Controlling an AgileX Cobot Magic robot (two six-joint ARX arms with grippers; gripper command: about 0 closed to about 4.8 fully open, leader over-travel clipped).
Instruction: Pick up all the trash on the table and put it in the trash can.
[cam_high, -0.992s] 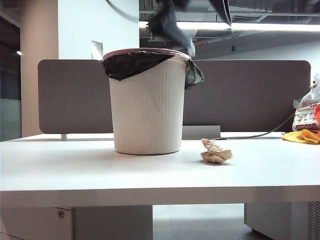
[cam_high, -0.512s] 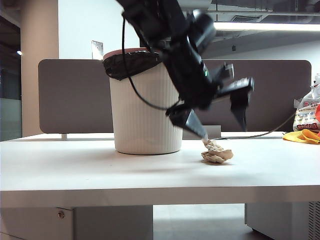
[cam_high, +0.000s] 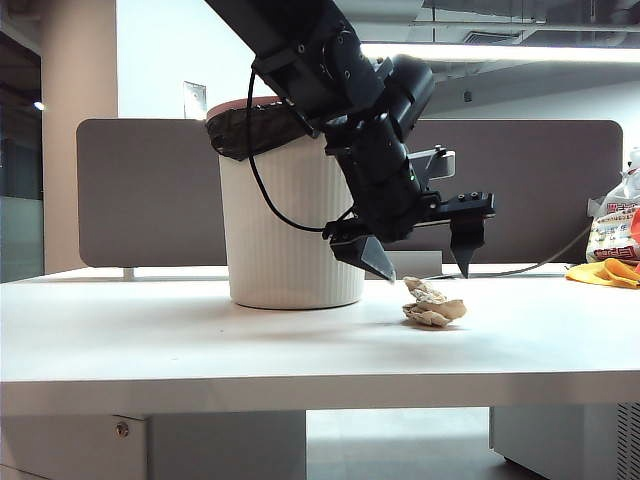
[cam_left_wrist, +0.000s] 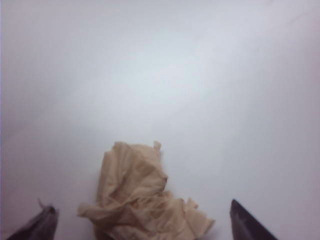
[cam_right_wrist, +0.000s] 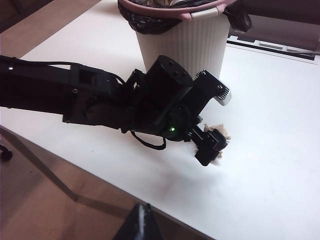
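- One piece of trash is all I can see on the bench (cam_high: 150, 340) from my station, reading left to right: first the trash can (cam_high: 290, 220), standing upright towards the back with its black liner draped over the rim.
- Just right of the can, my left pincer (cam_high: 422, 268) hangs nose-down over the bench, jaws spread wide and holding nothing; the tips sit to either side of the wad and a little above it.
- Below it lies the crumpled tan paper (cam_high: 433, 304), loose on the bench, near the can but apart from it. The left wrist view shows it between the two fingertips (cam_left_wrist: 245, 225), about midway.
- My right pincer (cam_right_wrist: 142, 222) is high and back; only a dark tip shows, and it is shut, holding nothing.
- Risks, as I judge them: one tip may touch the wad first and nudge it away as I close. Dropping too far would jam the tips into the bench. A light pinch on loose folds could let it fall short of the can.
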